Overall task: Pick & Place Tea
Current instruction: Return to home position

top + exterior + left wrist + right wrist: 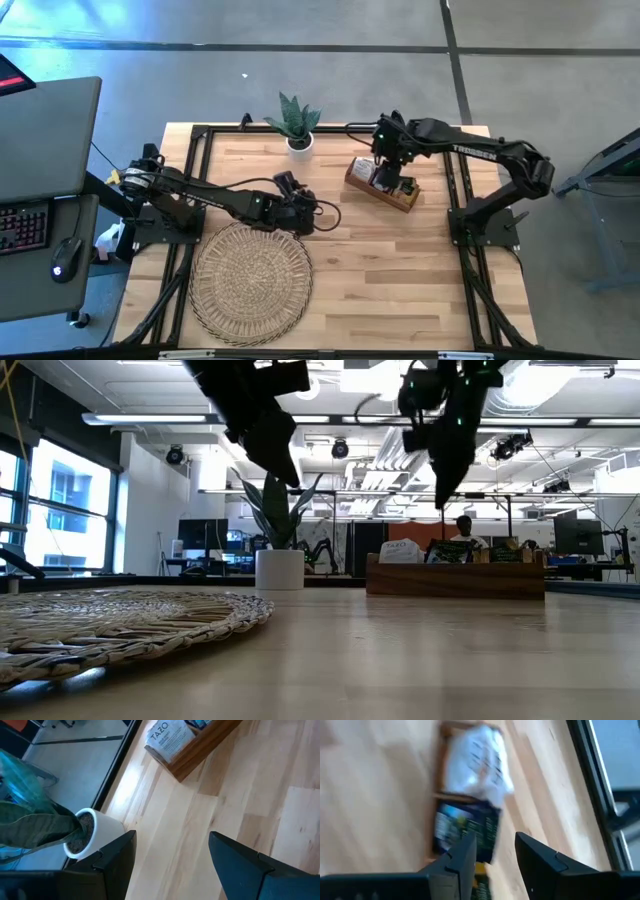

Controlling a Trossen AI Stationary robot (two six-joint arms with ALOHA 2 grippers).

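Observation:
The tea sachets stand on edge in the brown wooden tray [372,178] at the table's far middle. The right wrist view shows a white sachet [477,760], a dark blue-green one [465,827] and a bit of yellow [479,867]. A white TAZO sachet [167,737] shows in the left wrist view. My right gripper [495,840] hangs open just above the tray [455,580], pointing down and holding nothing. My left gripper [172,837] is open and empty, raised over bare wood at the woven mat's far edge [300,212].
A big round woven mat [250,280] lies on the near left of the table. A potted plant in a white pot [297,140] stands at the far edge, left of the tray. Bare wood stretches across the table's near right. A person sits in the room beyond.

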